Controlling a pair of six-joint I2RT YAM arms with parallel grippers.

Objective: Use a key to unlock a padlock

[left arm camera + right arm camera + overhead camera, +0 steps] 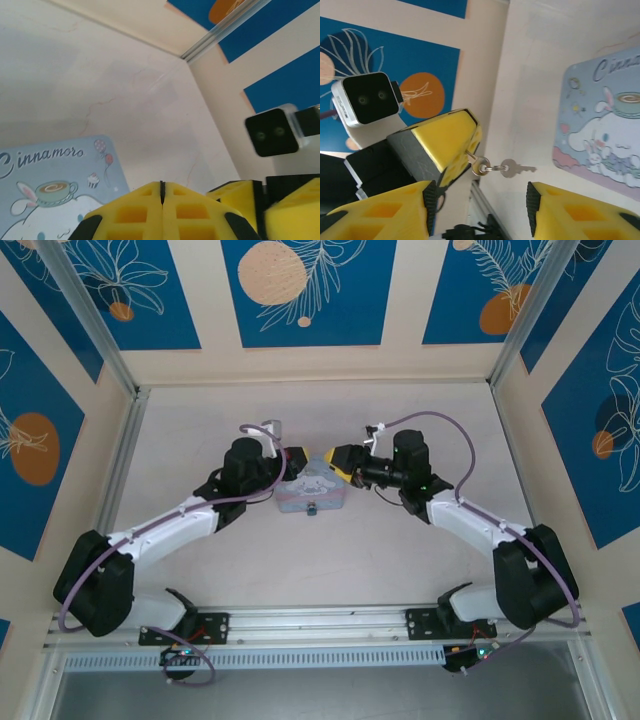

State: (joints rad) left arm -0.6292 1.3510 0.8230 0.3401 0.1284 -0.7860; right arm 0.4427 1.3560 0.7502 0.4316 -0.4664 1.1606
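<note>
My left gripper (298,458) is shut on the key (480,165); the key's blade runs in between the yellow fingers (447,142) and its bow sticks out. A small ring links it to a second key (514,169), which hangs free. My right gripper (481,200) is open and faces the left one over the tin's far end, with the hanging key just beyond the gap between its fingers. In the left wrist view the left gripper (161,187) shows a thin dark sliver pinched at its tip. A tiny dark padlock (312,508) sits at the tin's near edge.
The pastel blue cartoon tin (310,490) lies flat mid-table under both grippers. Its lid is seen from the left wrist (55,180) and the right wrist (600,120). Cream walls with blue panels close in the table on three sides.
</note>
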